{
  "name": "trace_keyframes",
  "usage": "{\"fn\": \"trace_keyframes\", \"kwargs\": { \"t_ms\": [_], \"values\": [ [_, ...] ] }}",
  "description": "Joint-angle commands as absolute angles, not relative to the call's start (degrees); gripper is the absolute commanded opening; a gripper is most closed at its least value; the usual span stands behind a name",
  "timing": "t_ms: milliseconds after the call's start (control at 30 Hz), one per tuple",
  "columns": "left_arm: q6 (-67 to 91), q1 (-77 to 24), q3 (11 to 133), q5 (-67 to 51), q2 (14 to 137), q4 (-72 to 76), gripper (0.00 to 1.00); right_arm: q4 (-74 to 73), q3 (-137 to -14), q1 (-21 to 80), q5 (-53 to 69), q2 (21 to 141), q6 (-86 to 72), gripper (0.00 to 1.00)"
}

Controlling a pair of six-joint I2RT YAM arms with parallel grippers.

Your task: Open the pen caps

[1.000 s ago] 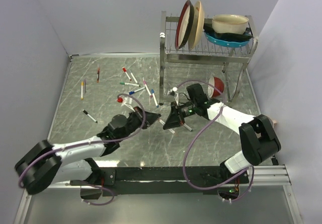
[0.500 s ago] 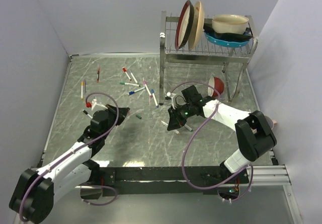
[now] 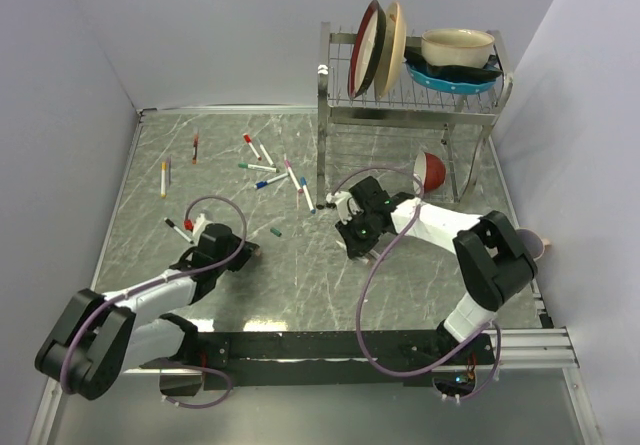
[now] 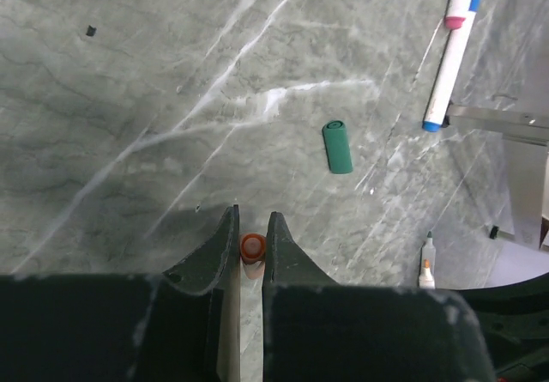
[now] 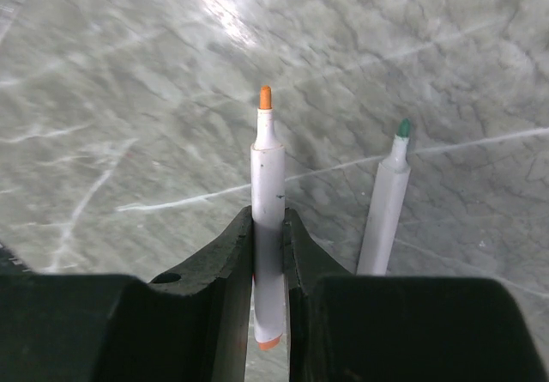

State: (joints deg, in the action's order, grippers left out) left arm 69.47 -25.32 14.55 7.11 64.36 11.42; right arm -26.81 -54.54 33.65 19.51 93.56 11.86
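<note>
The two arms, which met over the middle of the table (image 3: 300, 295) a second ago, have drawn apart, the left one swinging out to the left and sinking low, the right one sinking toward the table and shifting slightly to the right. The right gripper (image 5: 268, 221) is clamped on the white pen barrel (image 5: 267, 172), its orange tip now bare, with a green-tipped pen (image 5: 383, 215) lying uncapped just beside it. The left gripper (image 4: 251, 227) is pinched narrow on the orange cap (image 4: 251, 246), close above the table near a loose green cap (image 4: 337, 147). This pen therefore reads as opened, its cap probably about to be set down, while the capped pens (image 3: 263, 168) farther back are not yet done.
</note>
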Motion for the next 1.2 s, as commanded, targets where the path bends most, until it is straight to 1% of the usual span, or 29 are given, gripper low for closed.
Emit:
{"fn": "trace_keyframes", "kwargs": {
  "t_ms": [0,33,133,167,200,267,367,400,433,500,600,700,733,800,833,900,933,1000,1067,1167],
  "values": [
    [69.35,-25.14,17.49,5.19,67.31,13.27,0.11,-28.30,-57.30,35.33,13.19,94.57,13.09,0.15],
    [69.35,-25.14,17.49,4.92,67.93,13.53,0.16,-28.13,-57.30,35.51,12.92,94.57,13.10,0.16],
    [69.35,-25.14,17.75,3.70,70.04,14.85,0.20,-28.13,-57.39,35.68,11.78,94.66,13.18,0.19],
    [69.26,-25.14,17.93,3.43,70.57,15.11,0.25,-28.13,-57.39,35.77,11.52,94.75,13.27,0.20],
    [69.17,-25.14,18.02,3.17,71.53,15.47,0.26,-28.21,-57.48,35.77,10.99,94.75,13.27,0.22],
    [69.00,-25.14,18.54,2.55,72.59,15.64,0.30,-28.47,-57.57,35.77,10.46,94.92,13.45,0.24],
    [68.47,-25.14,18.98,1.50,73.65,16.00,0.39,-28.48,-57.74,35.86,9.41,94.83,13.62,0.30],
    [68.12,-25.14,19.33,1.23,73.65,15.91,0.41,-28.48,-57.74,35.77,8.88,94.66,13.71,0.34],
    [67.94,-25.14,19.34,1.14,73.65,15.73,0.44,-28.56,-57.83,35.77,8.18,94.57,13.88,0.36],
    [67.59,-25.14,19.34,1.23,72.86,15.47,0.46,-28.56,-57.92,35.77,7.39,94.13,13.97,0.38],
    [66.63,-25.14,19.51,2.11,70.32,13.72,0.48,-28.57,-58.09,35.60,6.42,93.08,14.24,0.39],
    [65.22,-25.14,20.12,4.91,65.84,9.50,0.53,-28.48,-58.18,35.33,6.68,91.41,14.50,0.38],
    [64.78,-25.14,20.39,5.88,64.44,8.19,0.62,-28.65,-58.36,35.07,7.11,90.97,15.11,0.38],
    [63.64,-25.05,21.00,9.12,59.96,3.71,0.72,-30.05,-59.32,34.54,10.45,89.48,15.99,0.38],
    [63.46,-24.79,21.01,10.18,58.46,1.86,0.79,-30.67,-59.67,34.37,11.85,88.86,17.21,0.38],
    [62.76,-24.26,21.27,13.60,53.89,-3.22,0.85,-31.99,-60.12,33.49,15.90,86.76,18.28,0.39],
    [62.58,-23.04,21.18,14.67,52.48,-4.56,0.91,-32.08,-60.20,33.31,17.21,86.05,19.15,0.39],
    [61.62,-20.93,21.27,15.99,48.97,-8.41,0.93,-32.43,-60.03,32.78,20.20,83.85,19.95,0.40],
    [60.65,-16.37,21.53,16.70,47.73,-10.19,0.97,-32.43,-59.77,32.35,21.44,81.83,20.48,0.40],
    [57.92,-8.89,23.81,15.65,50.87,-12.39,0.99,-32.69,-59.68,31.91,23.29,80.43,20.92,0.40]
  ]
}}
